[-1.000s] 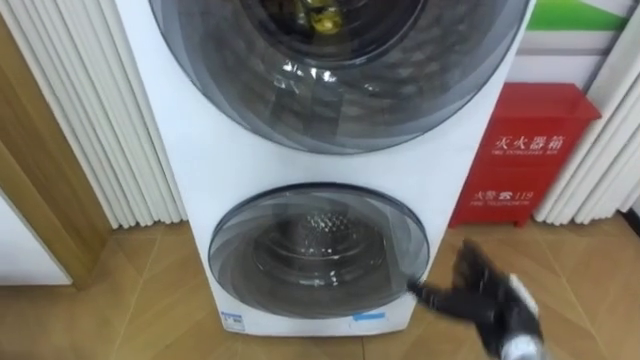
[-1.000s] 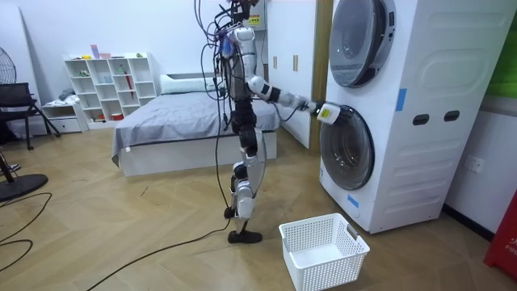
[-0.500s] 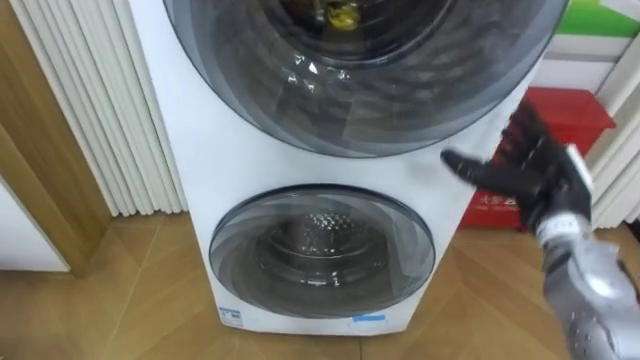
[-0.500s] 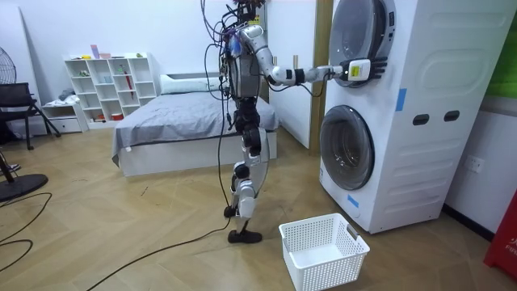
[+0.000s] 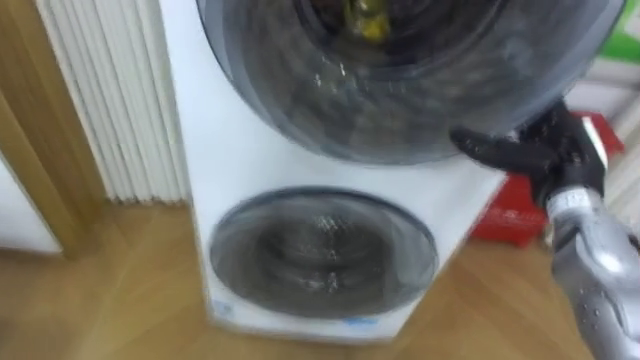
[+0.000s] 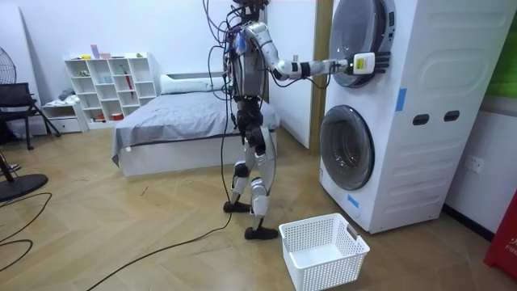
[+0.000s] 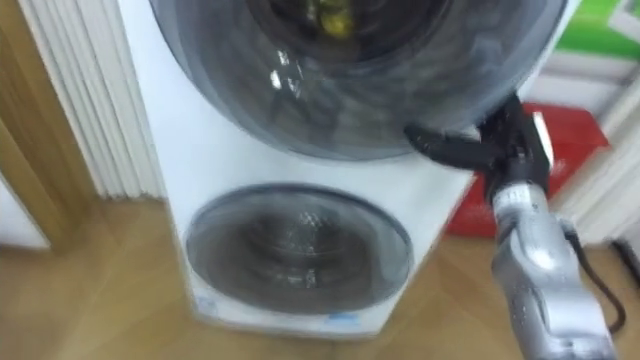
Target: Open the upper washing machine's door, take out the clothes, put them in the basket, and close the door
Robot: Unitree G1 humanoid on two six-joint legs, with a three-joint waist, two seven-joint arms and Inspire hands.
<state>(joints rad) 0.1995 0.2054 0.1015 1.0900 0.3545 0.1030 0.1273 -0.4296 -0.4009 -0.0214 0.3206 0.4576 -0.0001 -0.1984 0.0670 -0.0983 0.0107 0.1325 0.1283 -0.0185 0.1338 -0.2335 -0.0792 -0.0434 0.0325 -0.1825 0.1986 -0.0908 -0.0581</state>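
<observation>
A white washing machine [image 5: 240, 150] with two round dark-glass doors, one above the other, stands right in front of me. Both the upper door [image 5: 400, 90] and the lower door [image 5: 322, 260] are closed. Something yellow [image 5: 365, 18] shows behind the upper glass. My right hand [image 5: 545, 150] is raised at the upper door's right rim, thumb stretched left across the glass edge, fingers straight against the rim. The room view has this hand [image 6: 363, 62] on the upper door [image 6: 355, 40], with me standing mid-step on the wooden floor beside the machine.
A white laundry basket [image 6: 323, 250] sits on the floor in front of the machine, near my feet. A red box [image 5: 510, 215] stands right of the machine, white slats [image 5: 110, 100] to its left. A bed [image 6: 170, 121] is behind me.
My right hand rose from the lower door's right edge up to the upper door's right rim. I have stepped closer to the machine, and the eye views shifted with it.
</observation>
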